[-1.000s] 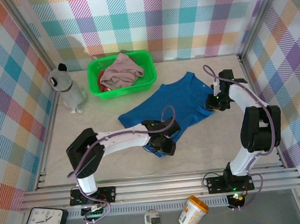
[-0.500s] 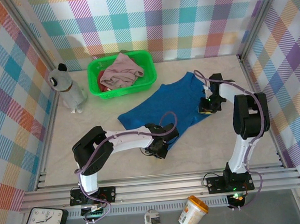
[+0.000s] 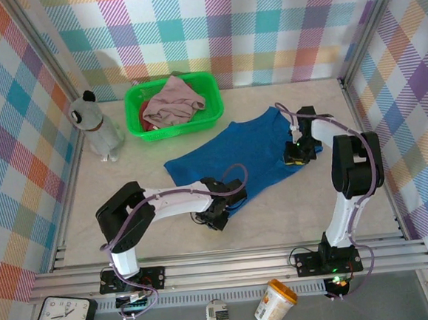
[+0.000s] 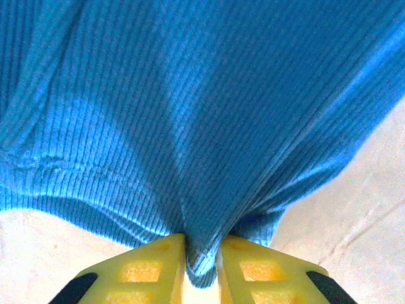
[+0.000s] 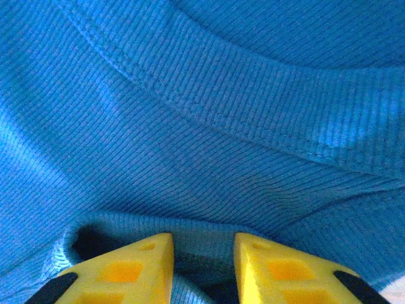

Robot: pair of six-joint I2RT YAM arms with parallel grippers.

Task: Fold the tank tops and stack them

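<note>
1. On the table (image 3: 336,210), between the two arms, the blue top (image 3: 236,154) lay spread but skewed. I judged the step to be straightening it flat before the first fold.
2. Left gripper (image 3: 217,217): in its wrist view the fingers were pressed together on the near hem (image 4: 200,244), with the ribbed cloth drawn into taut pleats toward them.
3. Right gripper (image 3: 296,153): it sat at the strap end, and its wrist view showed the fingers partly apart with a loose fold of blue cloth between them (image 5: 204,244) — I read that as not yet a grip.
4. Next move, in my judgement: close the right gripper on the cloth, then pull both held edges apart evenly and lay them down smooth — an uneven pull would twist the cloth.
5. Behind it, the green basket (image 3: 132,111) held the pink top (image 3: 172,104) bunched over the dark red top (image 3: 145,107); neither was folded yet.
6. A grey object (image 3: 96,128) stood left of the basket, well apart from the work; nothing blocked either arm.
</note>
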